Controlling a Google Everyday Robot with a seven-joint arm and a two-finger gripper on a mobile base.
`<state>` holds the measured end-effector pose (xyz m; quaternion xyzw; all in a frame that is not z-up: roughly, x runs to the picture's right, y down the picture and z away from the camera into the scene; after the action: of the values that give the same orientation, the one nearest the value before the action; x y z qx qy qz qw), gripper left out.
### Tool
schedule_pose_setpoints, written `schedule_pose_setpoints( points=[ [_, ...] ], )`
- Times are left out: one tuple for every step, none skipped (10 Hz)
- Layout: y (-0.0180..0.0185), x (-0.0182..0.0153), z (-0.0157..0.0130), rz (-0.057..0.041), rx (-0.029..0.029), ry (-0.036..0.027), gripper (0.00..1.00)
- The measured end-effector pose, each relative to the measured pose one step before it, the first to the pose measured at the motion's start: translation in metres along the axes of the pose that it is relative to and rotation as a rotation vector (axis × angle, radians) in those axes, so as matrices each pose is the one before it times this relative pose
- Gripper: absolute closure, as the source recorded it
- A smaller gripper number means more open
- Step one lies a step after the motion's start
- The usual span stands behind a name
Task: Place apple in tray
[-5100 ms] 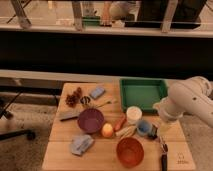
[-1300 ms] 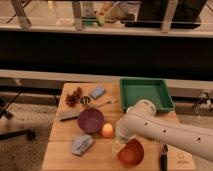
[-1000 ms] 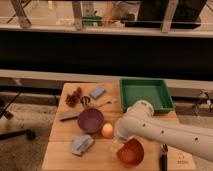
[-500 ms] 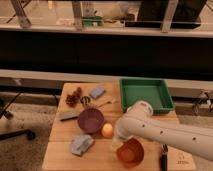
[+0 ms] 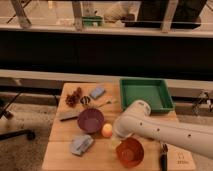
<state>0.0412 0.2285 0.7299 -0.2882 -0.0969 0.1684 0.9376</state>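
Pincer hidden behind arm [image 5: 150, 125], beside apple [image 5: 107, 130]

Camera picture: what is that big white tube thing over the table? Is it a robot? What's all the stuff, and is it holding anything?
Yes, the white tube is a robot's arm. It reaches in from the right, low over a wooden table. At its end sits the gripper, a hand with two fingers. It is mostly hidden under the arm, right beside the small apple. The gripper is open and holds nothing: the apple lies on the table.

There is only one picture, from one camera looking down at the table from the front.

Also on the table are a green tray at the back, where the apple should go, a purple bowl left of the apple, an orange bowl at the front, and a few small things I can't name for sure.
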Motion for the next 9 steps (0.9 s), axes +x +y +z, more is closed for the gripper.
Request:
schedule_pose_setpoints(
  points=[
    [-0.00057, -0.00201, 0.00219, -0.00316, -0.00283, -0.00096, 0.20],
    [-0.00021, -0.00264, 0.00274, -0.00414, -0.00408, -0.00176, 0.20],
    [0.00031, -0.00281, 0.00223, -0.00519, -0.00269, -0.00212, 0.20],
    [0.00063, -0.00278, 0.00276, -0.00482, -0.00265, -0.00354, 0.20],
    [0.00021, -0.00202, 0.00279, -0.00387, -0.00137, -0.00252, 0.20],
    [-0.00094, -0.00116, 0.00286, -0.00160, 0.00056, -0.00256, 0.20],
    [-0.00276, 0.00012, 0.00281, 0.00021, 0.00324, -0.00061, 0.20],
    [-0.00158, 0.00049, 0.00239, 0.00292, 0.00022, 0.00004, 0.20],
    [-0.00284, -0.00013, 0.00413, 0.00005, 0.00139, 0.00107, 0.20]
  ],
)
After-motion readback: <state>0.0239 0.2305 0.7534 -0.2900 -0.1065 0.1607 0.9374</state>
